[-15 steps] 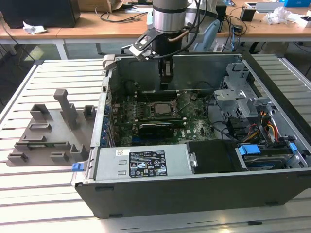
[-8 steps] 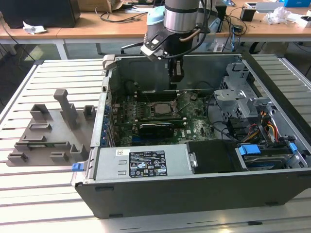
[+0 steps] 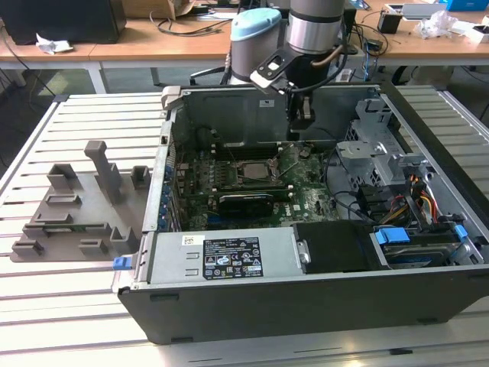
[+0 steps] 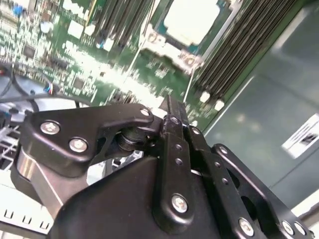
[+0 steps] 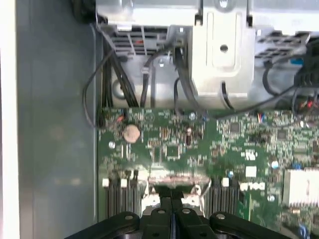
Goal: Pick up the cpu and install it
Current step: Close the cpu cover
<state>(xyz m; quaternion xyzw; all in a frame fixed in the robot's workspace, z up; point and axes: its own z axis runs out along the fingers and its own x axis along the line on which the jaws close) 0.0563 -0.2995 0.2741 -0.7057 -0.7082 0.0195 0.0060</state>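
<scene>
The cpu (image 3: 252, 170) is a silver-grey square lying flat in the socket frame on the green motherboard (image 3: 306, 200), inside the open computer case. In the second wrist view the cpu (image 4: 192, 20) shows as a bright square beyond the fingertips. My gripper (image 3: 300, 122) hangs above the board, toward the exterior view's right of the socket and clear of the cpu. Its black fingers (image 5: 162, 216) are pressed together with nothing between them. In the second wrist view the gripper (image 4: 170, 104) is also closed up.
The case's walls (image 3: 229, 103) ring the board. A drive cage (image 3: 374, 153) and loose cables (image 3: 416, 202) crowd the exterior view's right, and the power supply (image 3: 221, 256) lies at the front. A grey tray with upright blocks (image 3: 76, 206) sits on the slatted table on the left.
</scene>
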